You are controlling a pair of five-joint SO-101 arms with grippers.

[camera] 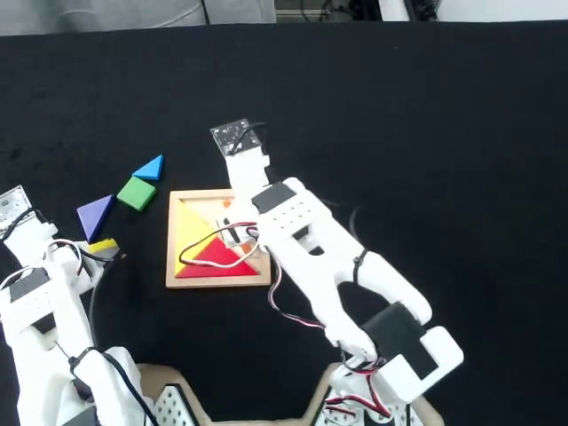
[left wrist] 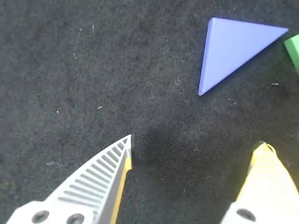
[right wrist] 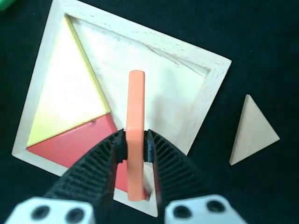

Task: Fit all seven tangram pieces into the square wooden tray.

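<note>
While right claw [right wrist: 135, 141] clamps orange piece [right wrist: 136, 100] edge-up over tray [right wrist: 211, 93], best lay it flat onto bare wood; left claw [left wrist: 195, 142] apart.

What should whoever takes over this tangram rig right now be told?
Right tool: shut on the orange piece, held on edge over the bare part of the tray.
Left tool: open, holding nothing, over the cloth beside the purple triangle.
Done: yellow triangle and red triangle lie in the tray.
To do: place the orange piece, then the purple triangle, green square, blue triangle and plain wooden triangle, all on the cloth outside the tray.
</note>
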